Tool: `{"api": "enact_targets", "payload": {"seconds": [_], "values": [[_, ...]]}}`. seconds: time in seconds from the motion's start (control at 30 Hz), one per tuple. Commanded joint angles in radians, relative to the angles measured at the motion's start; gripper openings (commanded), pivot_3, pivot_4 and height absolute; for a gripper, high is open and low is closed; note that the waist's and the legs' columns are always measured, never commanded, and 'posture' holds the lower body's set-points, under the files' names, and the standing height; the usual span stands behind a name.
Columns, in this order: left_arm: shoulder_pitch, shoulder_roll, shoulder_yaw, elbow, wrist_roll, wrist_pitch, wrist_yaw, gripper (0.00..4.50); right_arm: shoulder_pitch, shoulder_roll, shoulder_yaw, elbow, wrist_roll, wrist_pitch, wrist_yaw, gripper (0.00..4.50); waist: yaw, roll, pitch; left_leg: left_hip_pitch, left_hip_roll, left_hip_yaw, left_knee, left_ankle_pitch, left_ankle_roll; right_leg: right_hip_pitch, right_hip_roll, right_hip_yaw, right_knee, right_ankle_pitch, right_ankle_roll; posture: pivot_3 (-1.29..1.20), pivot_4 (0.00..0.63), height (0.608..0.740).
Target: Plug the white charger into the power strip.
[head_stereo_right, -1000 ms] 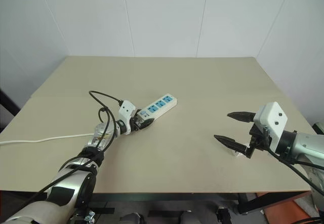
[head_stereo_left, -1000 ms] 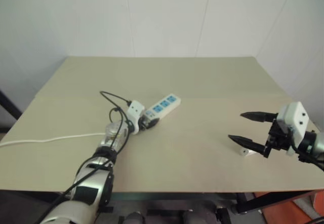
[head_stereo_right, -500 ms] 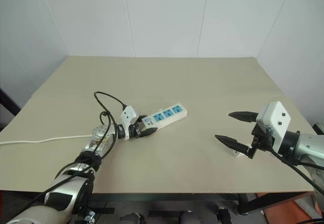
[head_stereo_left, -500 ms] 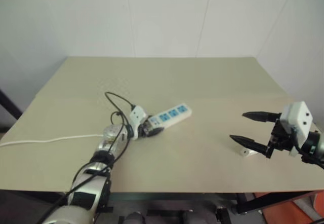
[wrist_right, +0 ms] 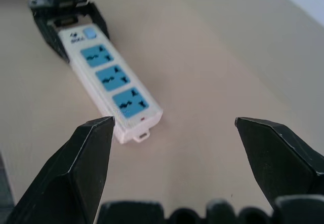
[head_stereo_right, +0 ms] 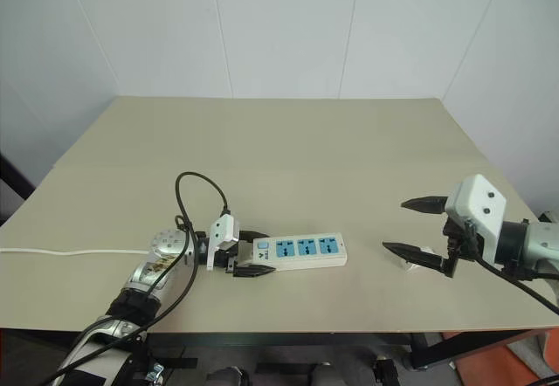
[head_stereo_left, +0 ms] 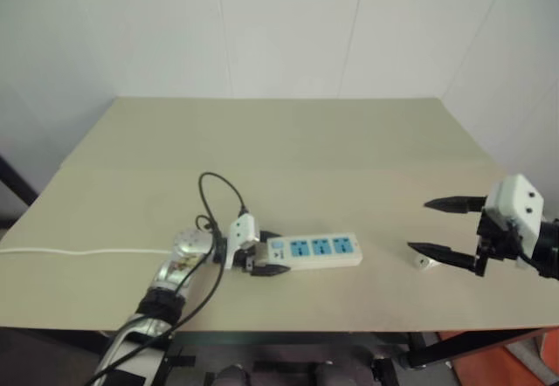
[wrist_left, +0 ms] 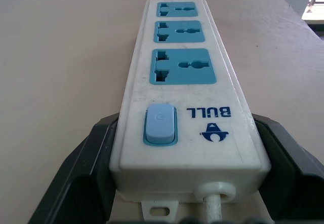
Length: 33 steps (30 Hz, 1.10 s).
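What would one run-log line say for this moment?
left gripper: shut on power strip switch end | right gripper: open, empty | white charger: on table, unplugged

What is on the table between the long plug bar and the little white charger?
Nothing: bare table lies between the power strip and the white charger, seen in both eye views.

The power strip (wrist_left: 185,97) carries the brand word "BULL" in blue capitals on its white face, seen upside down in the left wrist view; a small blue logo mark sits beside it; the pale blue switch (wrist_left: 160,125) bears a faint power symbol.
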Motion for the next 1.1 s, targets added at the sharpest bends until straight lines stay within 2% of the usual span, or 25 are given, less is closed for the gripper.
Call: {"api": "enact_targets", "payload": {"seconds": [0.03,0.13,0.2,0.33,0.47,0.67,1.1], "values": [[0.003,0.002,-0.026,-0.03,-0.008,0.017,-0.018,3.29,-0.025,-0.112,0.066,0.081,-0.13,-0.148,0.113,4.5,0.0,0.0,0.0,0.0,0.0,0.0,0.0,0.0,0.0,0.0,0.0,0.0,0.0,0.0,0.0,0.0,0.15,0.74],[-0.001,-0.001,-0.035,-0.023,-0.006,0.023,-0.026,3.29,-0.088,-0.193,0.182,0.177,-0.246,-0.286,0.184,4.5,-0.002,0.0,0.0,0.0,0.0,0.001,0.0,0.0,0.0,0.0,0.0,0.0,0.0,0.0,0.0,0.0,0.15,0.74],[-0.005,-0.004,-0.039,-0.018,-0.006,0.023,-0.026,3.29,-0.182,-0.21,0.279,0.246,-0.313,-0.363,0.225,4.5,-0.004,0.0,0.0,0.001,0.0,0.001,0.0,0.0,0.0,0.0,0.0,0.0,0.0,0.0,0.0,0.0,0.15,0.74],[-0.012,-0.013,-0.043,-0.011,-0.005,0.022,-0.018,3.29,-0.378,-0.166,0.456,0.383,-0.445,-0.478,0.292,4.5,-0.005,0.0,0.0,0.001,0.0,0.001,0.0,0.0,0.0,0.0,0.0,0.0,0.0,0.0,0.0,0.0,0.15,0.74],[-0.011,-0.018,-0.042,-0.013,-0.006,0.026,-0.012,3.29,-0.518,-0.112,0.574,0.498,-0.55,-0.563,0.342,4.5,-0.001,0.001,0.0,0.0,0.0,0.001,0.0,0.0,0.0,-0.001,0.0,0.0,0.0,0.0,0.0,0.0,0.15,0.74],[0.005,-0.018,-0.044,-0.031,-0.006,0.035,-0.006,3.29,-0.613,-0.058,0.674,0.584,-0.644,-0.644,0.382,4.5,0.0,0.001,0.0,0.0,0.0,0.001,0.0,0.0,0.0,-0.001,0.0,0.0,0.0,0.0,0.0,0.0,0.15,0.74],[0.021,-0.013,-0.044,-0.058,-0.006,0.054,0.005,3.29,-0.656,0.041,0.772,0.683,-0.778,-0.682,0.358,4.5,-0.001,0.001,0.0,0.001,0.0,0.001,0.0,0.0,0.0,0.0,0.0,0.001,0.001,0.0,-0.001,0.0,0.15,0.74]]}}
